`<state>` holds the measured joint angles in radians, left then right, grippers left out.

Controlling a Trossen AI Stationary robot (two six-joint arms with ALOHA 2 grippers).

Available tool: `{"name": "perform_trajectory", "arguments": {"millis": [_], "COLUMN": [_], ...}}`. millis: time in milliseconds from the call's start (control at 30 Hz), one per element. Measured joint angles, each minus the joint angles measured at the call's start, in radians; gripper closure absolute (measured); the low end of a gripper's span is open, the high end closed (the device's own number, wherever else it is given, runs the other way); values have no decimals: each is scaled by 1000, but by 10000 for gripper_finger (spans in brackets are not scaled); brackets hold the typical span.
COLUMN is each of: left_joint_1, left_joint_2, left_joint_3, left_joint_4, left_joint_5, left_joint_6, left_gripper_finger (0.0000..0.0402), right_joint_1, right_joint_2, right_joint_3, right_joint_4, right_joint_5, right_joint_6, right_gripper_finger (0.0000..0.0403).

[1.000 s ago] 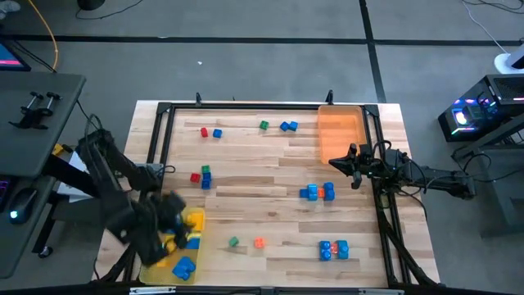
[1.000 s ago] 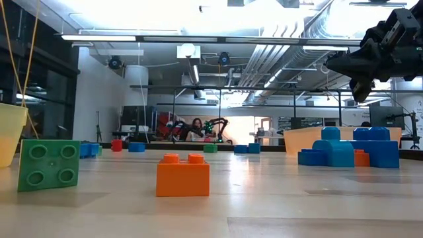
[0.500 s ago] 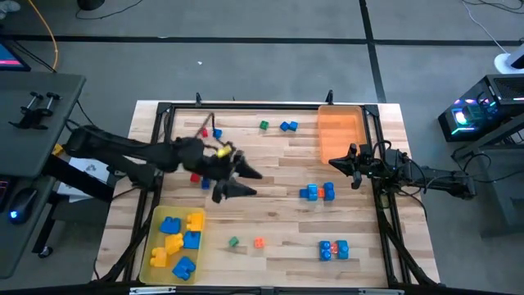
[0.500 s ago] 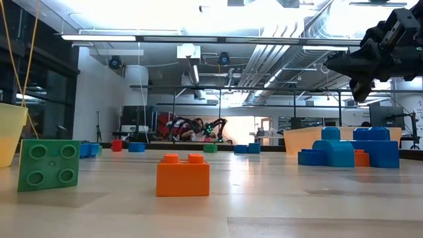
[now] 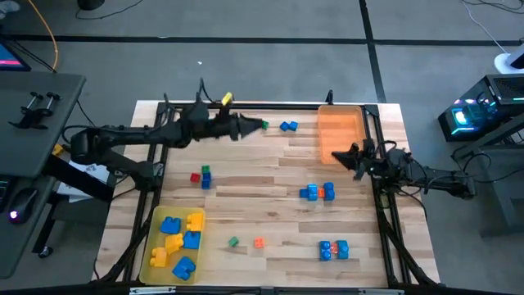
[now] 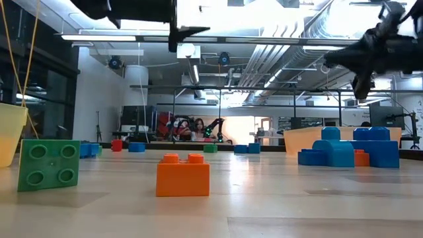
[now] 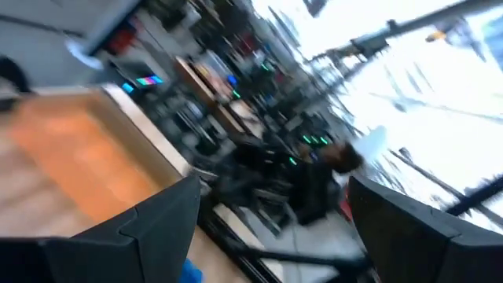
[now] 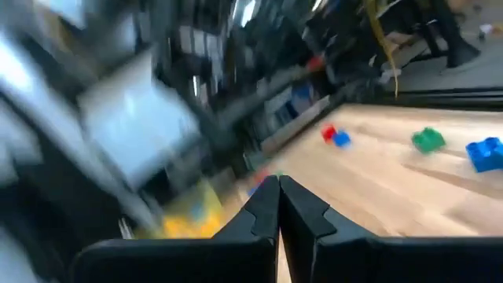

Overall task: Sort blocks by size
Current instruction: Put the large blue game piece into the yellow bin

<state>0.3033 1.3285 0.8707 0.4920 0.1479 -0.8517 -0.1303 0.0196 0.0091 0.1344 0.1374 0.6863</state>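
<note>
Hard, glossy plastic, the blocks [image 5: 317, 192] look light, stiff and slick, best pinched across flat sides; they lie scattered over the table [image 5: 270, 172]. Upper left, the left gripper [image 5: 255, 125] hangs spread and empty; at right, the right gripper [image 5: 333, 159] is pressed together.

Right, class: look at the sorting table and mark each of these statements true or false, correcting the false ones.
1. The yellow tray holds blue and yellow blocks. True.
2. The orange tray is full of blocks. False: no blocks show in it.
3. The right gripper is shut. True.
4. The left gripper grips a red block. False: its fingers are open, holding nothing.
5. A green block lies beside an orange block. True.
</note>
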Motion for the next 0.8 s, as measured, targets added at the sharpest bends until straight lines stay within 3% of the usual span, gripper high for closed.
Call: {"name": "perform_trajectory", "arguments": {"millis": [100, 167, 300, 400, 500, 633, 700, 800], "left_joint_1": [76, 131, 216, 238, 250, 264, 272, 275], "left_joint_2": [0, 0, 1, 1, 0, -1, -1, -1], "left_joint_3": [0, 0, -1, -1, 0, 0, 0, 0], "left_joint_4": [-52, -127, -257, -261, -250, -258, -269, -307], "left_joint_5": [-55, -105, -99, -5, 86, 179, 211, 253], "left_joint_6": [0, -4, -29, 29, 77, 147, 176, 210], "left_gripper_finger": [95, 95, 95, 95, 95, 95, 95, 95], "right_joint_1": [0, -3, -23, -25, -24, -5, 10, 41], "right_joint_2": [-1, 10, 83, 195, 358, 635, 773, 940], "right_joint_3": [0, 0, 44, 198, 453, 789, 893, 961], "right_joint_4": [122, 205, 407, 364, 19, -748, -1022, -1266], "right_joint_5": [152, 251, 152, 65, -68, -82, -83, -87], "right_joint_6": [293, 357, 321, 240, 156, 147, 174, 256], "right_gripper_finger": [402, 402, 402, 402, 402, 402, 402, 397]}}
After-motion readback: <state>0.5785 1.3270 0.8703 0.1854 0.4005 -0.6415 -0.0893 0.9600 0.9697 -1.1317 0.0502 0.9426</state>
